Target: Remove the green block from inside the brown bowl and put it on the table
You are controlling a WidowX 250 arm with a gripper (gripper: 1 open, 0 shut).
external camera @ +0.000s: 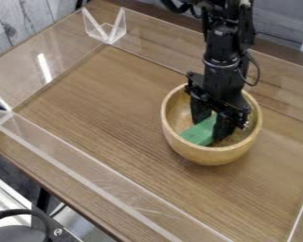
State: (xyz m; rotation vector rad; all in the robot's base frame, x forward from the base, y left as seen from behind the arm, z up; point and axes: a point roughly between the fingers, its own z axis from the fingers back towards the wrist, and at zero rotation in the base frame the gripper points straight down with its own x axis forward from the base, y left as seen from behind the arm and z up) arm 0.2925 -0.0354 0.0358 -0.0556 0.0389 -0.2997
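Note:
The brown bowl (pixel 212 157) sits right of centre on the table (pixel 98 104). The green block (pixel 199 134) lies tilted inside it, its lower left end showing. My black gripper (pixel 219 121) points straight down into the bowl, its two fingers standing on either side of the block's upper part. The jaws are fairly close together around the block, but the view does not settle whether the pads press on it. The block's far end is hidden behind the fingers.
Low clear acrylic walls (pixel 79 156) edge the tabletop on all sides, with a clear corner bracket (pixel 106 26) at the back left. Bare wood lies left of and in front of the bowl. A dark cable loop (pixel 22 225) shows below the front edge.

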